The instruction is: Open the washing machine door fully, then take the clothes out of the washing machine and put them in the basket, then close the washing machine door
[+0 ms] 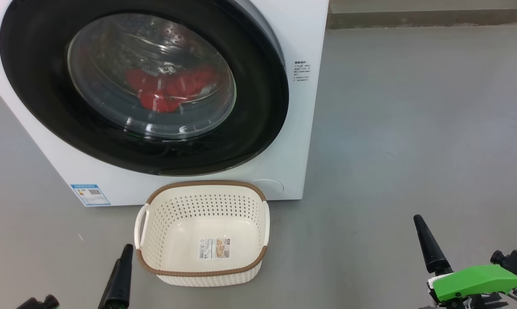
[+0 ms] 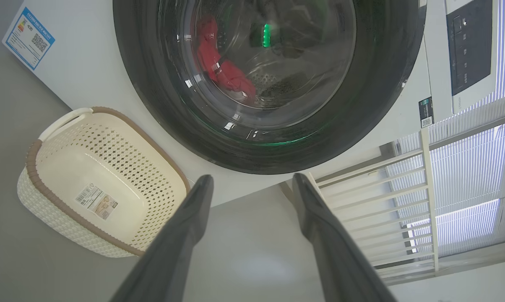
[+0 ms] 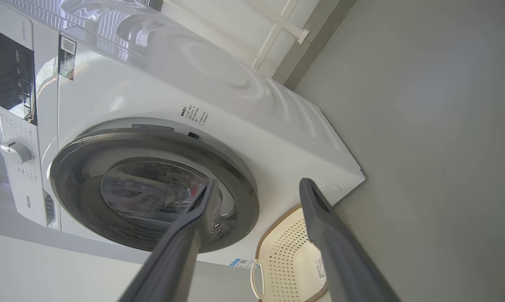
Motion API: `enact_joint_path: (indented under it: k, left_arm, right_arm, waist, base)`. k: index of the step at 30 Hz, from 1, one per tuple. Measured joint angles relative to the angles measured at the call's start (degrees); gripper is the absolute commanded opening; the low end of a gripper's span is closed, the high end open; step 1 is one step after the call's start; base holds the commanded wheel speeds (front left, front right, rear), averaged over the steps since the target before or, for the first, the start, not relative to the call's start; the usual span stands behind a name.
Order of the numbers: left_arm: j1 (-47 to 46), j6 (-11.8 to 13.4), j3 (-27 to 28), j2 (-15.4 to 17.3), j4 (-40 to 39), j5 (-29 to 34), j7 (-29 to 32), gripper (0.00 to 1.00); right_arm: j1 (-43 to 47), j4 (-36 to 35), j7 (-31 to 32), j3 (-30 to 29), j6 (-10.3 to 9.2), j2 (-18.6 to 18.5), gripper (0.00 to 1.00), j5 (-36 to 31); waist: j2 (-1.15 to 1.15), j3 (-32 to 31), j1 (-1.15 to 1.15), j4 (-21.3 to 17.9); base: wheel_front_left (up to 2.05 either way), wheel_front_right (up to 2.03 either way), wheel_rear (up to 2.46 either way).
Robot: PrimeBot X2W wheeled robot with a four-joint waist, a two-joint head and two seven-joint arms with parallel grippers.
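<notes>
Left wrist view: basket near left end effector.

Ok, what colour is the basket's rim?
The basket rim is brown, woven-look; head view shows it best.

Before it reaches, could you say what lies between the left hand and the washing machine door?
In the left wrist view, bare floor and the white washing machine front lie there; the basket sits aside.

Left gripper and right gripper are the same build: two long matte dark-grey fingers, flat inner faces, tapering to blunt tips. Lower right of head frame: bright green moulded cover behind the right one, with a black plug beside it.
</notes>
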Motion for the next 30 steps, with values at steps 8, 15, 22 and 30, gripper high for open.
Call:
enact_joint_path:
  k: [8, 15, 22, 30]
  left_arm:
    - [0.8, 0.0, -0.3, 0.7, -0.8, 6.5, -1.1, 1.0]
    - [0.9, 0.0, -1.4, 1.4, -1.6, 11.9, -2.3, 1.0]
    - [1.0, 0.0, -1.6, 1.6, -2.1, 17.8, -3.5, 1.0]
    - [1.2, 0.0, -1.7, 1.8, -2.8, 23.7, -4.8, 1.0]
  right_arm:
    - [0.0, 0.0, -1.3, 0.6, 0.0, 0.0, 1.0, -6.0]
    - [0.0, 0.2, -2.4, 1.2, 0.0, -0.2, 1.0, -12.1]
    - [0.0, 0.1, -3.5, 1.3, 0.0, -0.3, 1.0, -18.1]
    - [0.0, 0.0, -4.8, 1.5, 0.0, -0.3, 1.0, -23.5]
  waist:
    - [0.0, 0.1, 0.0, 0.0]
    - [0.0, 0.2, 0.0, -0.1]
    - [0.0, 0.3, 0.0, -0.1]
    - [0.0, 0.5, 0.0, -0.1]
  base:
    - [0.0, 0.0, 0.0]
    - [0.0, 0.0, 0.0]
    - [0.0, 0.0, 0.0]
    - [0.0, 0.0, 0.0]
